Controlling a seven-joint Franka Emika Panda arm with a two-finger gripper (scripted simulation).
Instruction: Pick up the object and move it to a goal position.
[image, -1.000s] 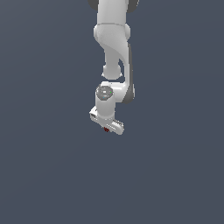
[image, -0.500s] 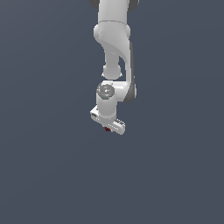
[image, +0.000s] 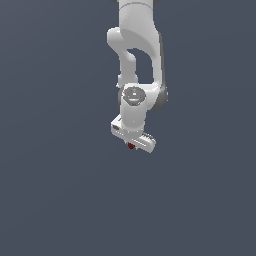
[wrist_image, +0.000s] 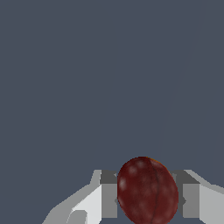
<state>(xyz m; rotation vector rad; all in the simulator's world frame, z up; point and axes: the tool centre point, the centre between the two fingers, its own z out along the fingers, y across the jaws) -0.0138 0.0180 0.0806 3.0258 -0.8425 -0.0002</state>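
The object is a small dark red, mottled roundish lump (wrist_image: 147, 190). In the wrist view it sits between my two fingers, whose pads (wrist_image: 109, 194) press on both of its sides. In the exterior view only a red speck of the object (image: 131, 146) shows under the white hand. My gripper (image: 131, 145) hangs from the white arm near the middle of the exterior view, shut on the object. The fingertips are mostly hidden by the hand there.
A plain dark grey surface (image: 60, 190) fills both views. The white arm (image: 137, 50) comes down from the top edge of the exterior view. No goal marker shows.
The arm and hand have moved noticeably over the last second. The object stays held between the fingers.
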